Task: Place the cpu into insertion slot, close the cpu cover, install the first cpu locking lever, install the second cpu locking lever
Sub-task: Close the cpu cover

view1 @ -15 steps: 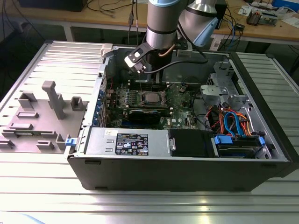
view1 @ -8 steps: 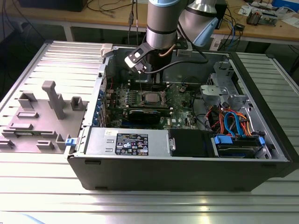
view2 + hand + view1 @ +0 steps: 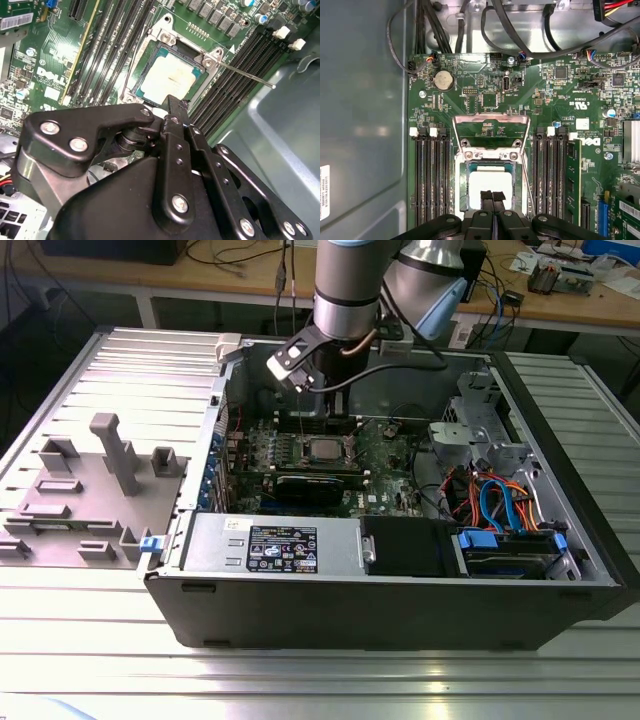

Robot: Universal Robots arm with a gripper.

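**Cpu seated, cover open, tool closed above the socket**

The tool (image 3: pixel 492 196) has its two fingers pressed together with nothing between them, as both wrist views show. A pinched pair makes one narrow tip, which suits pushing or hooking a thin part better than grasping one. The tips hang over the near edge of the cpu (image 3: pixel 490 181). I cannot tell whether they touch it.

Directly below the tips, the cpu lies flat and square in the socket (image 3: pixel 461 200), silvery top up. By that look the placing step is done.

Beyond the cpu, on the far side from the tips, the cover (image 3: pixel 490 119) is swung open. The green board shows through its window, so it is not yet closed over the chip. It has to stand back like this for the chip to drop in.

Beside the socket, a thin lever (image 3: pixel 240 75) slants free past the corner in the second wrist view. It appears unlatched, as it must be while the cover is up.

Further out, memory slots (image 3: pixel 427 175) flank the socket on both sides, leaving the tool a narrow lane. The exterior view shows the arm reaching down into the open case (image 3: pixel 350 605), which lies on its side on the slatted bench (image 3: pixel 300 685) so the board faces up towards the tool.
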